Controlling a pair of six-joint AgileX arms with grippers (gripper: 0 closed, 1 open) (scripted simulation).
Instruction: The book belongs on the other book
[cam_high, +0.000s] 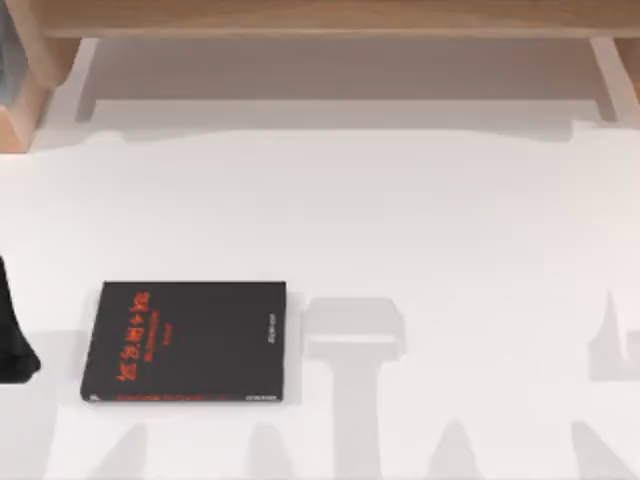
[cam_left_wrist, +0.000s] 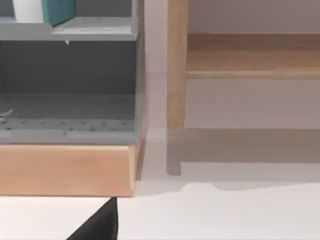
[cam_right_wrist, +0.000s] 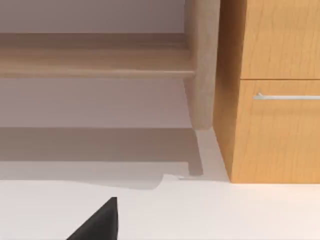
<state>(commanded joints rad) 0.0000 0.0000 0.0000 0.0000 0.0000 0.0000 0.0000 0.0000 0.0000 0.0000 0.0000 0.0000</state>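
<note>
Thin flat black book with red lettering (cam_high: 185, 341) lies flat near the white worktop's (cam_high: 430, 220) front-left corner, red strip toward the front edge; open surface stretches right. Thick light-blue book (cam_left_wrist: 56, 10) stands on the grey shelf (cam_left_wrist: 95, 30). Left arm (cam_high: 12, 335) sits at the left edge; jaw state cannot be told.

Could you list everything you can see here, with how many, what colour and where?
Black book: one, black with red lettering, flat on the table, toward the top view's left and near edge.
Blue book: one, light blue with white page edges, on the upper level of the grey shelf unit.
Grey shelf unit: one, grey on a wooden base, at the table's far left.
Wooden shelf: one, light wood, along the far edge.
Wooden cabinet: one, with a metal handle, at the far right.
Table: one, white.
Left arm: one, black, at the top view's left edge.
</note>
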